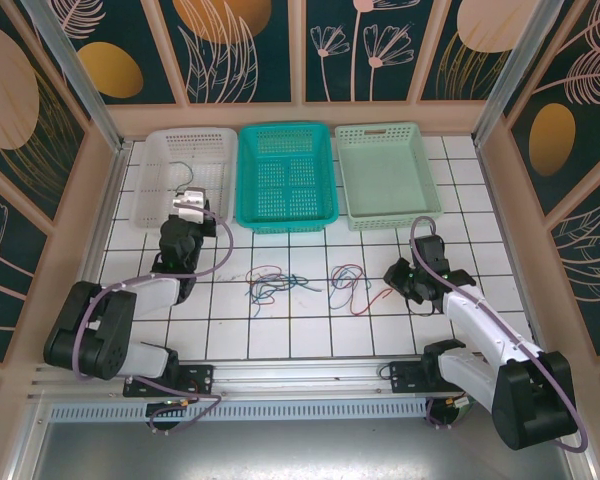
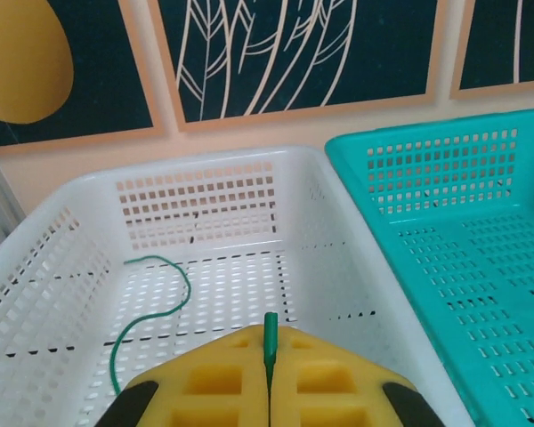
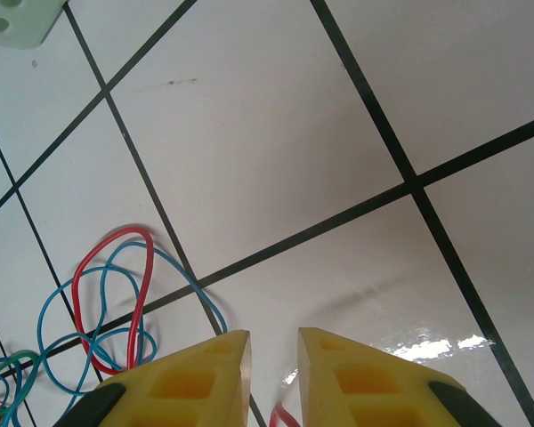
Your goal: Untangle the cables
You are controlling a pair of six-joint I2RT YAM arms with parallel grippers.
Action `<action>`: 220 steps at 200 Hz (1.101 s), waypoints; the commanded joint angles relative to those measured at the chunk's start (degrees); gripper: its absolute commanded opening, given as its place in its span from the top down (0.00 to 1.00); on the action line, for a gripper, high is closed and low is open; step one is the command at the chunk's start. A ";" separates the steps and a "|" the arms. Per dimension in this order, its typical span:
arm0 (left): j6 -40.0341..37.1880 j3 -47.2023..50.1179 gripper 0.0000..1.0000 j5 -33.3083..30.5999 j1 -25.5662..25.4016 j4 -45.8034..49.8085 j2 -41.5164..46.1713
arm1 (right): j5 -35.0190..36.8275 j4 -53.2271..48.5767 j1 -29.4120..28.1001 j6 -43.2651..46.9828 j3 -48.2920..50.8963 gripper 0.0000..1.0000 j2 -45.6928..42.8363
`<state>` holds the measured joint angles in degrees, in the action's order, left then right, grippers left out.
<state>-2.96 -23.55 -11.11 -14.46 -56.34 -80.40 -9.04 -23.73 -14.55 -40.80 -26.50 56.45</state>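
On the counter (image 1: 310,335), three baskets are standing in a row along the far edge. The white basket (image 1: 187,132) is holding one green cable (image 2: 173,285), which is curling across its floor. The teal basket (image 1: 285,128) and the pale green basket (image 1: 388,128) are showing bare perforated floors.

The left hand (image 2: 269,356) is hovering over the near wall of the white basket, its fingers closed to a seam and pinching the end of the green cable. The right hand (image 3: 274,342) is sitting low over the counter, its fingers standing narrowly apart. A scrap of red is showing low in the gap; whether it is gripped cannot be told.

The tangled cables (image 1: 280,283) are lying mid-counter in two loose clusters of red, blue and green loops. They are likely handling as light, limp and thin wire, prone to slipping and dragging neighbours along. Taking hold at a free end or an outer loop, such as the red loop (image 3: 116,294) nearest the right hand, is advisable.
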 commanded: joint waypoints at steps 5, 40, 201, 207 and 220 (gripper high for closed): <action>3.99 -1.35 0.48 -2.38 0.31 0.77 2.59 | -0.28 -0.12 0.31 0.72 -0.22 0.78 -0.45; 7.18 -2.87 0.02 -2.64 0.28 8.10 10.19 | 0.08 -0.99 0.26 0.63 -0.57 0.81 -0.85; 12.74 -14.12 0.04 15.09 -24.56 31.83 9.12 | -5.83 -15.63 0.35 -0.61 -3.61 0.52 -4.34; 12.01 -14.68 0.05 17.16 -25.47 31.95 7.99 | -6.26 -15.41 0.35 -0.88 -3.00 0.52 -4.39; 10.32 -16.37 0.08 21.38 -26.95 32.90 5.14 | -8.60 -13.39 0.40 -1.40 -1.16 0.53 -3.62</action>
<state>10.26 -36.27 0.27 -39.03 -26.11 -71.44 -13.08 -35.31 -14.28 -40.95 -29.80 53.06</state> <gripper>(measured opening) 0.943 0.477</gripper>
